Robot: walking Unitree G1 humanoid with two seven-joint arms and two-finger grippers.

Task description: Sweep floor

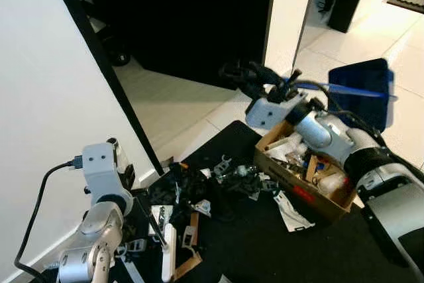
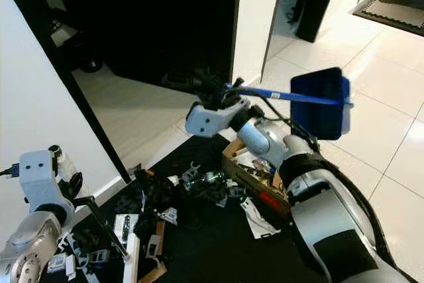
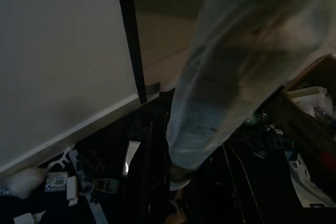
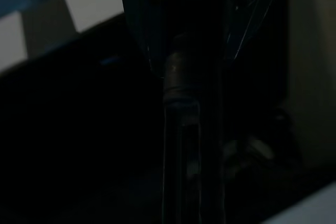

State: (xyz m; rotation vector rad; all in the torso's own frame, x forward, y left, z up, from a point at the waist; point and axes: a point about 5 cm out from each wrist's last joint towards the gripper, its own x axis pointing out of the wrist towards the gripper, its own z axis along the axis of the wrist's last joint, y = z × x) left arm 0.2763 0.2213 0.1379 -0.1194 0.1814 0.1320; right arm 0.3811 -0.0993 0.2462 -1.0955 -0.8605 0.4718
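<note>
My right gripper (image 1: 255, 79) is raised at chest height in front of a dark doorway, shut on the thin blue handle (image 2: 265, 94) of a blue dustpan (image 1: 361, 91). The pan hangs in the air to the right, above the white tiles. My left arm (image 1: 99, 183) is low at the left, beside the wall. From it a thin black rod (image 1: 151, 220) slants down to a white brush-like piece (image 1: 169, 256) on the black mat. The left wrist view has a pale blurred shaft (image 3: 220, 77) close to the lens. A dark shaft (image 4: 181, 108) runs through the right wrist view.
Scattered small debris (image 1: 205, 187) lies on a black mat (image 1: 265, 243). An open cardboard box (image 1: 298, 193) of clutter stands under my right forearm. A white wall (image 1: 40, 84) with a black door frame (image 1: 112, 91) is at the left. White tiles (image 1: 411, 130) are at the right.
</note>
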